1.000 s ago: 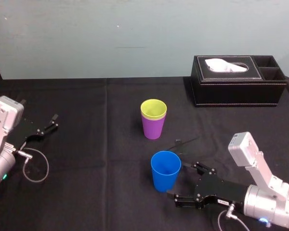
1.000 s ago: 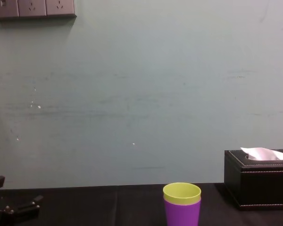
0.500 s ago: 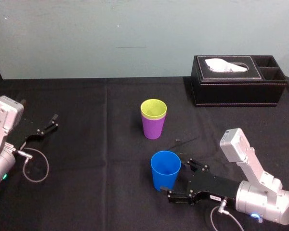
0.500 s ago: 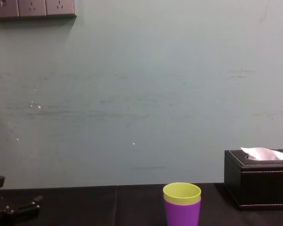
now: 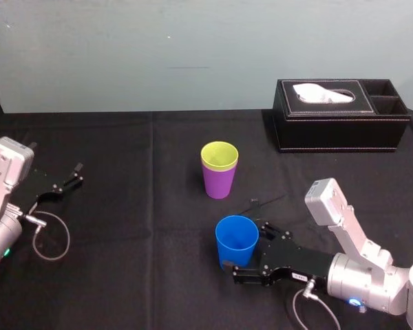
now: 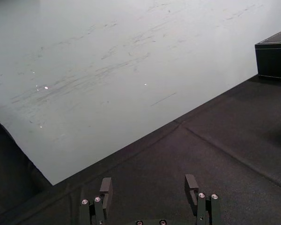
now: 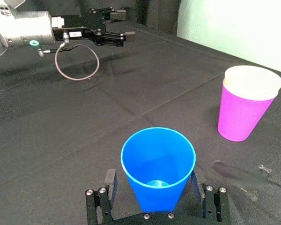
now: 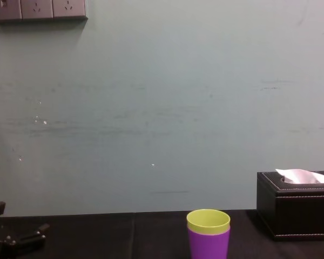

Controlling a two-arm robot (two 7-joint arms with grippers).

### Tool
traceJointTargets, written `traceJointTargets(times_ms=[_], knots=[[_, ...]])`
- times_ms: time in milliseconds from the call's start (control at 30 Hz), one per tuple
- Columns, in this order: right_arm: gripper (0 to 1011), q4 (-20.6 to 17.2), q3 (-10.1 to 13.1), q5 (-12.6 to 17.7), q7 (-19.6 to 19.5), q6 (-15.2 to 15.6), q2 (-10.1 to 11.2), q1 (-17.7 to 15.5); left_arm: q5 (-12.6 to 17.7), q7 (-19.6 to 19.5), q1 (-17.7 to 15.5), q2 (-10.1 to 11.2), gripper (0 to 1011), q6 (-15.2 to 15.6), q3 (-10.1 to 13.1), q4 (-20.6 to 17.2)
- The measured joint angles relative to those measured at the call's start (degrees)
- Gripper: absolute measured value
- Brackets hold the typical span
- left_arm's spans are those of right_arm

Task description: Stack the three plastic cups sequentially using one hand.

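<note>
- Blue plastic nearest: blue cup [image 5: 236, 240] upright on the black counter [image 5: 138, 227], mouth up, at 6 o'clock from the other two and apart from them.
- Right pincer [image 7: 152, 178] low at that cup's 4 o'clock, spread wide, one jaw either side of the lower wall, nothing clamped yet. Contact with the wall not yet made.
- Probably very light, thin-walled and a little springy, smooth and tapered, so liable to slip up out of a hard squeeze or tip at a nudge. Best taken gently across the middle of the wall and kept level, with the base left free for dropping into the stack.
- Farther off, at 12 o'clock from the blue one: yellow-green cup [image 5: 219, 155] nested in purple cup [image 5: 219, 182], both upright.
- Left pincer [image 5: 65, 182] parked at 9 o'clock, well apart, spread open and empty.
- Black tissue box [image 5: 341, 124] at 1 o'clock, near the counter's far edge.
- Right wrist view better than the head view for the jaws' spacing about the blue cup and its bare inside.
- Chest view better for the side profile of the nested pair, green lip just proud of purple.
- Head view best for the overall layout.
</note>
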Motion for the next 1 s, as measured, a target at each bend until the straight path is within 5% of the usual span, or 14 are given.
traceJointTargets(times_ms=[633, 1000], knots=[[997, 0.43, -0.34, -0.29, -0.17, 0.04, -0.72, 0.85, 0.00, 0.00, 0.00, 0.00, 1010, 0.00, 0.00, 0.00], [756, 0.39, -0.28, -0.24, -0.17, 0.01, -0.68, 0.76, 0.00, 0.00, 0.00, 0.00, 1010, 0.00, 0.00, 0.00]])
